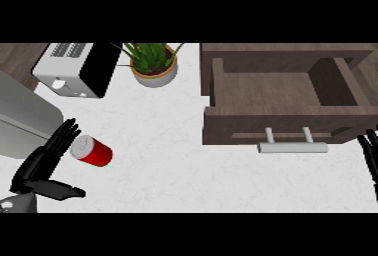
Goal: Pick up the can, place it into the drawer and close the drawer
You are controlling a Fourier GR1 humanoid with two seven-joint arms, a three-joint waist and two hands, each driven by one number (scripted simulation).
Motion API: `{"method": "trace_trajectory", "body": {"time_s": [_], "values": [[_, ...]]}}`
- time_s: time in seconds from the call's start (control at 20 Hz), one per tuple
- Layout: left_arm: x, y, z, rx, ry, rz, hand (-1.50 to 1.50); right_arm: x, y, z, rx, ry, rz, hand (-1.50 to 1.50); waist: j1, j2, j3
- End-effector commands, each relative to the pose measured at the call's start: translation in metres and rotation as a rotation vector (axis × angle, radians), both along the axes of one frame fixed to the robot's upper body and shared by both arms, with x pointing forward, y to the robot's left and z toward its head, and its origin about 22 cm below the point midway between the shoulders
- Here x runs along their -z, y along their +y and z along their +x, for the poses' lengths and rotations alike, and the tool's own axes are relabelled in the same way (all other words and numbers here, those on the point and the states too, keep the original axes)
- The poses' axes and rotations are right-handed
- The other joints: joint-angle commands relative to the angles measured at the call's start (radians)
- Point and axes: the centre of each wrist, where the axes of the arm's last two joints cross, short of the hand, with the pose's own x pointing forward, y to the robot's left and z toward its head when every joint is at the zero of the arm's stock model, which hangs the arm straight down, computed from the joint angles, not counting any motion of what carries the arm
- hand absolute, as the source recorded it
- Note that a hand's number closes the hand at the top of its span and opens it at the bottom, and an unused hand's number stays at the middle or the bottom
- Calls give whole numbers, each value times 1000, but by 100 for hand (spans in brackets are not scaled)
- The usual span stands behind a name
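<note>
While the can (92, 151) stands upright on the white counter (184, 165), the left hand (43, 162) sits just beside it with nothing in its grasp.

The left hand's fingers are stretched out nearly straight, their tips at the can's silver top, and the thumb juts out to the right lower down, apart from the can. The can is red and stands at the left of the counter, well apart from the drawer (284, 97), which stands pulled open at the right, its wooden inside bare and its pale handle (292, 147) facing the lower edge. The right hand (368, 157) shows only as straight fingers at the right edge, near the drawer's front corner, holding nothing. A toaster (74, 70) and a potted plant (154, 64) stand at the back of the counter.
</note>
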Motion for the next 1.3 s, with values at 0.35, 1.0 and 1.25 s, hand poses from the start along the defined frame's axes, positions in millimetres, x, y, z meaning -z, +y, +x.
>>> {"method": "trace_trajectory", "body": {"time_s": [0.35,1.0,1.25], "values": [[20,10,12,-31,56,-20,-150,3,12,1,-9,9,-25,-150,-2,0,0],[39,5,15,-31,31,-12,-150,-4,2,-3,-22,-20,-10,-150,-4,1,-1],[32,6,24,-17,50,-15,-150,-21,8,-21,8,-1,14,-150,-6,1,-1]]}}
